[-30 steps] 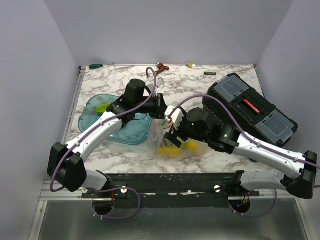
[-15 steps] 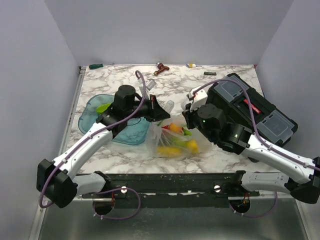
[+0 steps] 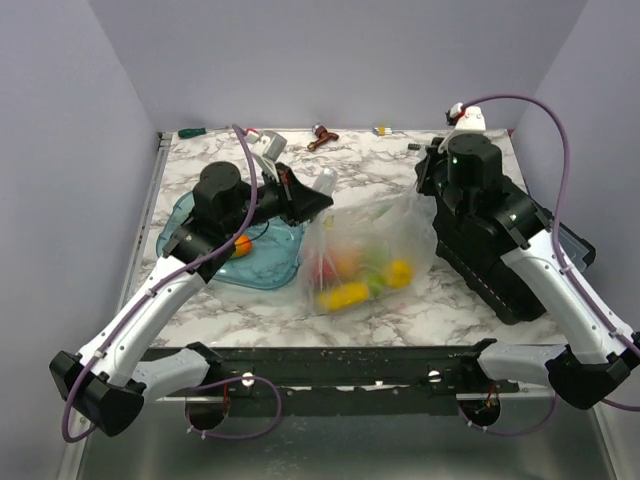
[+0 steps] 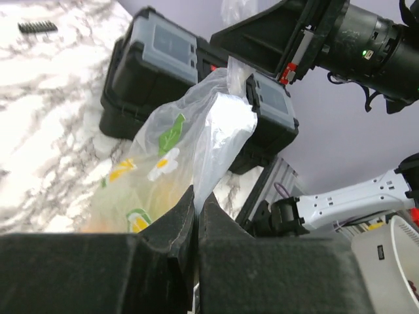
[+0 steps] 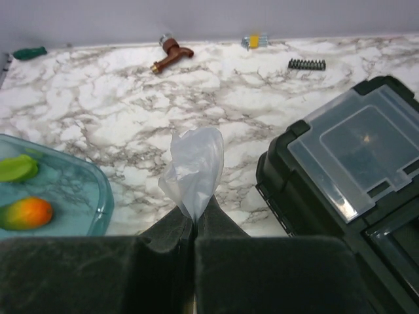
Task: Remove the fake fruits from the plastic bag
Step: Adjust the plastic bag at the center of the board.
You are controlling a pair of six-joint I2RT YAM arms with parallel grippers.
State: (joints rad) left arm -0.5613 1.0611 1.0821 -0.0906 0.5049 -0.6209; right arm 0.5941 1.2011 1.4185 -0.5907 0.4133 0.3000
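Note:
The plastic bag (image 3: 372, 240) hangs stretched between my two grippers, its bottom resting on the marble table. Inside it lie fake fruits: a long yellow one (image 3: 345, 295), a smaller yellow one (image 3: 400, 272), an orange-red one (image 3: 345, 262) and a green one. My left gripper (image 3: 323, 203) (image 4: 196, 196) is shut on the bag's left edge (image 4: 216, 131). My right gripper (image 3: 428, 198) (image 5: 195, 219) is shut on the right edge, a twist of film (image 5: 194, 163) sticking up from its tips. An orange-red fruit (image 5: 26, 212) and a green one (image 5: 16, 169) lie in the teal tray (image 5: 78, 190).
A black toolbox (image 3: 500, 250) (image 5: 353, 157) stands at the right, right behind the right gripper. The teal tray (image 3: 265, 270) lies left of the bag, under the left arm. Small parts line the back edge: brown fitting (image 5: 171, 52), yellow clip (image 5: 252, 41), spring (image 5: 306, 63), green piece (image 5: 29, 52).
The right gripper has shut on the bag's edge and swung back and to the right. The left arm drew back left. The bag is now pulled wide and raised between them.

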